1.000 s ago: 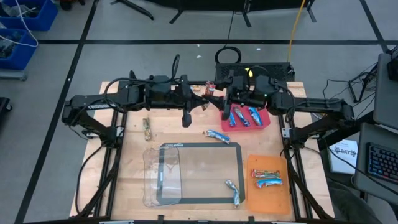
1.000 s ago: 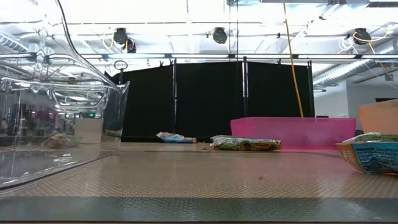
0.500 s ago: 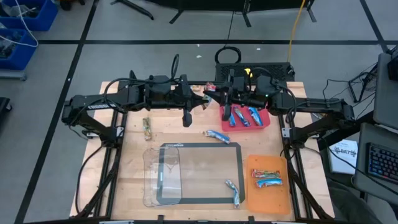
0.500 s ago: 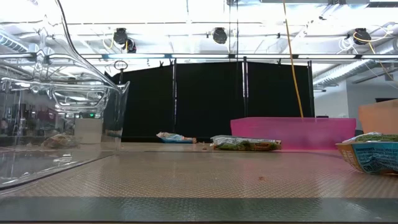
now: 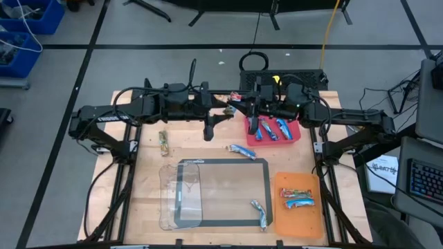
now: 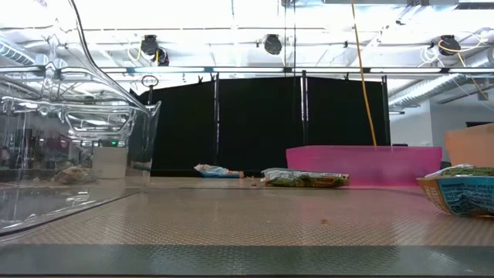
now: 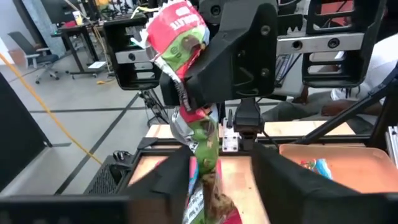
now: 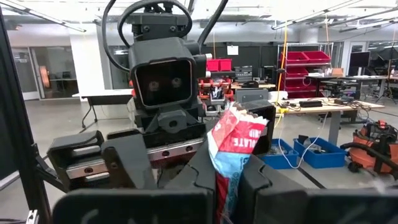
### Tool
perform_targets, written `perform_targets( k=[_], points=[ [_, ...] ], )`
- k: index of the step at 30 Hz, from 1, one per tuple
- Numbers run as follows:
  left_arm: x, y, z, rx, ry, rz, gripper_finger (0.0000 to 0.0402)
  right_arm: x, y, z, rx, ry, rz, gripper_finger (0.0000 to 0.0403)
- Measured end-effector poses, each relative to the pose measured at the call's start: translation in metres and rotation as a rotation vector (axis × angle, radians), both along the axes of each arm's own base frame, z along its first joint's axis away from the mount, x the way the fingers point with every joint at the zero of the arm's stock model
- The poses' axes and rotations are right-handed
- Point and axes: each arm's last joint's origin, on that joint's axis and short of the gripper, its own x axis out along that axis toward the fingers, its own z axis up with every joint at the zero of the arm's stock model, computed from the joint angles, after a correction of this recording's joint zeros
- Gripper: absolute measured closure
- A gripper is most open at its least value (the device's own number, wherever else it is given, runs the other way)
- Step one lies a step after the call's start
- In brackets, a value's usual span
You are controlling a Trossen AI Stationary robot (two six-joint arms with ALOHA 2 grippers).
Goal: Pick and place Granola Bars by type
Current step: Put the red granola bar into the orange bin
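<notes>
R gripper (image 8: 227, 186) clamped on red/green granola bar (image 7: 189, 93), held upright mid-air; L gripper (image 7: 214, 180) fingers apart around bar's other end. Wrapper crinkled.

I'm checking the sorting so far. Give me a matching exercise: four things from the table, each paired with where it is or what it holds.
Things:
1. red-wrapped bar
2. tan-green bar
3. pink tray
4. orange tray

States:
A. holds only blue bars
B. lies on the bare wooden table
C. clamped in the right gripper
D. holds one red bar and one blue bar

Pairs: 1-C, 2-B, 3-A, 4-D
</notes>
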Motion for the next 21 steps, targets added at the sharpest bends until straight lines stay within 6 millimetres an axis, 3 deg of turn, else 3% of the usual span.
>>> perform_targets(
  k=[6, 10, 14, 21],
  points=[
    [-0.005, 0.0, -0.001, -0.017, 0.031, -0.003, 0.0114, -0.005, 0.001, 0.001, 0.001, 0.02, -0.001, 0.0395],
    [-0.014, -0.001, 0.004, -0.016, 0.038, -0.002, 0.0066, -0.012, 0.001, 0.003, 0.004, 0.048, -0.003, 0.0395],
    [-0.025, 0.0, 0.006, -0.02, 0.078, 0.024, 0.0055, -0.025, 0.003, 0.0, 0.047, 0.147, -0.002, 0.0395],
    [-0.055, -0.001, 0.009, -0.05, 0.185, 0.052, 0.0081, -0.054, 0.019, -0.005, 0.146, 0.323, 0.045, 0.0396]
  ],
)
